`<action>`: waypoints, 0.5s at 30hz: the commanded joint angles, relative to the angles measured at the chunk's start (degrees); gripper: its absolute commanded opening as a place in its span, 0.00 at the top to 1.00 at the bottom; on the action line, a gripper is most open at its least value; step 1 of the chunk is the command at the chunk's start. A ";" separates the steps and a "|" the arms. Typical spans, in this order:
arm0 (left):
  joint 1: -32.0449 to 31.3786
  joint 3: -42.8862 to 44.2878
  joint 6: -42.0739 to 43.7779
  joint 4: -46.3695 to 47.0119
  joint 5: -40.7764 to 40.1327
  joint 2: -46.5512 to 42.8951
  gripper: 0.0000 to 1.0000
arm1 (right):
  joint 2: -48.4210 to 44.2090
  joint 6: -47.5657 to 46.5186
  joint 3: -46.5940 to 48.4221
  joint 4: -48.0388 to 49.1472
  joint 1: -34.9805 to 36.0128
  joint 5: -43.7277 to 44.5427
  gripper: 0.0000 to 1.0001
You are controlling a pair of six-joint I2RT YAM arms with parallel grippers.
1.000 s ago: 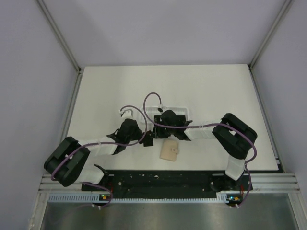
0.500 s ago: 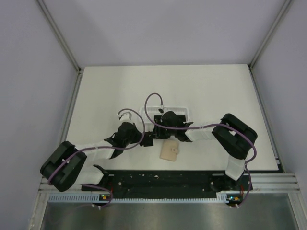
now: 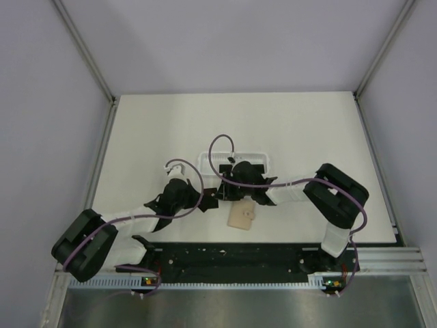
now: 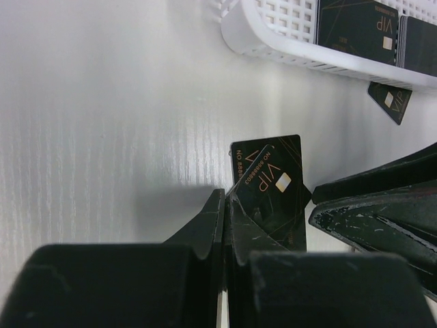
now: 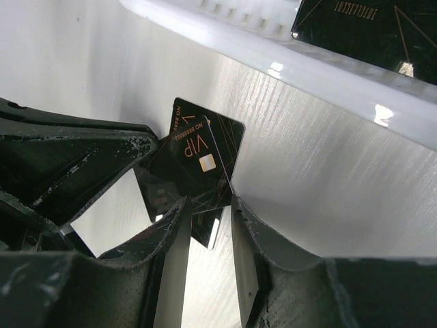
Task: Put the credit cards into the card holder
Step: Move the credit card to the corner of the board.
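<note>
My left gripper (image 4: 227, 198) is shut on a black credit card (image 4: 270, 174) marked VIP and holds its lower edge just above the table. My right gripper (image 5: 208, 205) is open, its two fingers on either side of the same card's (image 5: 201, 154) corner. In the top view both grippers meet tip to tip, left (image 3: 209, 203) and right (image 3: 220, 196), in front of the white basket (image 3: 235, 161). The tan card holder (image 3: 240, 216) lies flat just right of them, untouched. More black cards (image 4: 351, 24) lie in the basket. One card (image 4: 390, 102) lies on the table by the basket.
The white perforated basket (image 4: 273, 44) stands just beyond both grippers. The black rail (image 3: 232, 260) with the arm bases runs along the near edge. Grey walls close in the table at the left, right and back.
The left arm's elbow has swung down and left. The left gripper has drawn slightly toward the near edge, staying tip to tip with the right. The card holder has not moved.
</note>
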 commanded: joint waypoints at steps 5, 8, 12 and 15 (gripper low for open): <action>-0.48 -3.34 -0.26 -0.51 3.55 -0.83 1.00 | -0.64 0.91 -1.88 -1.10 2.19 0.98 0.69; -0.92 -3.77 -0.35 -0.42 3.90 -1.35 1.00 | -0.90 0.99 -1.88 -1.37 2.63 1.15 0.69; -1.27 -4.57 -0.35 -0.94 4.08 -2.41 1.00 | -1.69 0.99 -2.23 -1.89 3.33 1.94 0.69; -1.28 -5.27 -0.53 -1.82 3.99 -3.81 1.00 | -2.48 1.17 -3.10 -2.16 3.68 2.38 0.69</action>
